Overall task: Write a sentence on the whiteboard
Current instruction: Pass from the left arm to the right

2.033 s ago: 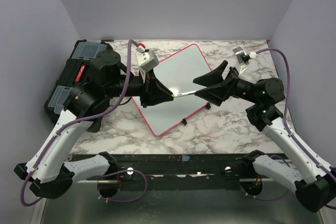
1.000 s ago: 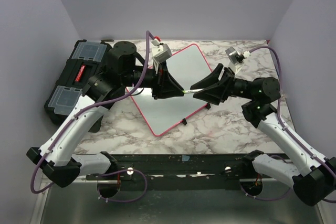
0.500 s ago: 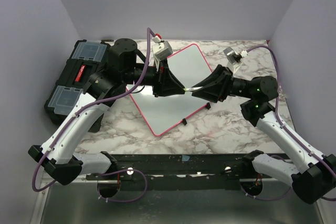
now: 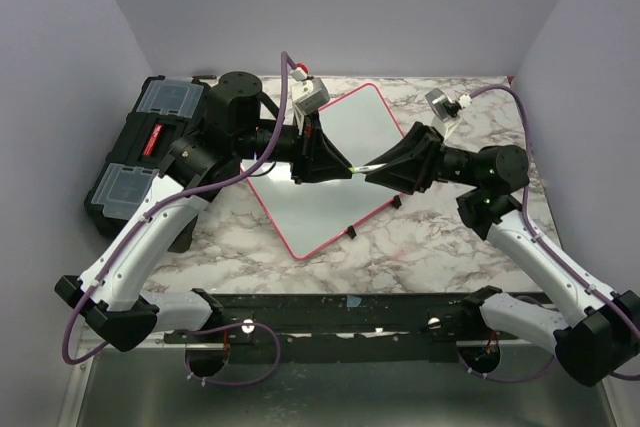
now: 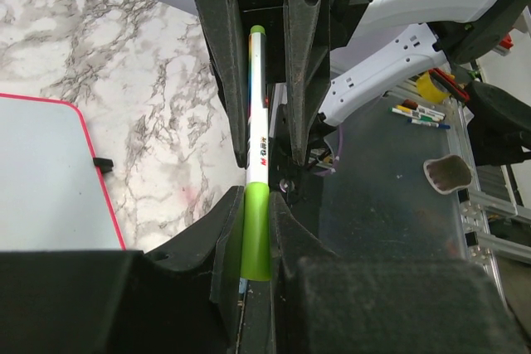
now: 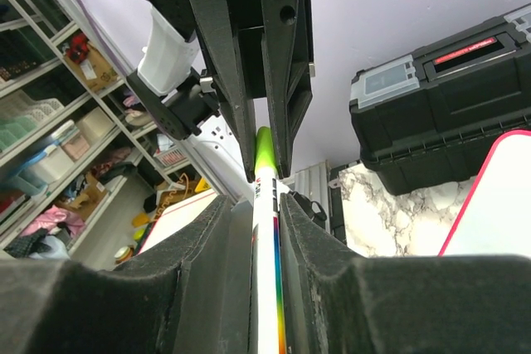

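A white marker with a green cap hangs level above the whiteboard, bridging both grippers. My left gripper comes from the left and is shut on the green cap; its jaws press both sides of it in the left wrist view. My right gripper comes from the right, part open around the marker's white barrel. The two sets of fingertips nearly meet. The board has a red-pink rim and lies tilted on the marble table. No sentence shows on the part of it in view.
A black toolbox with clear lid compartments stands at the table's left edge. Two small black clips sit on the board's near right rim. Purple walls close in the back and sides. Cables arch over both wrists.
The right gripper's jaws have partly closed around the marker barrel. Earlier the left arm swung up and to the right; in the last half second both arms have hardly moved.
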You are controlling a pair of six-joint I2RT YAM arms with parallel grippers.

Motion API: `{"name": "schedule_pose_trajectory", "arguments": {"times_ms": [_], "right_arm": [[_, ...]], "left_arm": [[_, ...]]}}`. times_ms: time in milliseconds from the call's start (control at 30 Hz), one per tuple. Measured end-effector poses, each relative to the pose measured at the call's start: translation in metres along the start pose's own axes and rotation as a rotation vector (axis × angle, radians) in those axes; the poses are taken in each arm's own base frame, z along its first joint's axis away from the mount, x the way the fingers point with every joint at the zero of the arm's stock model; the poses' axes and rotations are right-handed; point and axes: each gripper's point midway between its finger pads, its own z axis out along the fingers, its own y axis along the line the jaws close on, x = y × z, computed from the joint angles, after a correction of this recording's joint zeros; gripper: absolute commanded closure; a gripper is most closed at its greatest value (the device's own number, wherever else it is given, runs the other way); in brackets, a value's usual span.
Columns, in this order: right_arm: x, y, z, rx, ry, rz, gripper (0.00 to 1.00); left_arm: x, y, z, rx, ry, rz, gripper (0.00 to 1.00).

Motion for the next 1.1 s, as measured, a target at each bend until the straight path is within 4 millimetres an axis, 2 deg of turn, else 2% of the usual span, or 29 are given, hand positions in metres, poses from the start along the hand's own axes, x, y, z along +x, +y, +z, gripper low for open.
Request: {"name": "schedule_pose_trajectory", "arguments": {"times_ms": [567, 1100], "right_arm": [[0.0, -0.004, 0.001, -0.005, -0.007, 0.009, 0.73], [0.001, -0.013, 0.003, 0.001, -0.018, 0.04, 0.75]], "left_arm": [[0.001, 0.002, 0.0, -0.002, 0.001, 0.008, 1.0], [0.007, 0.007, 0.003, -0.005, 0.016, 0.0, 1.0]]}}
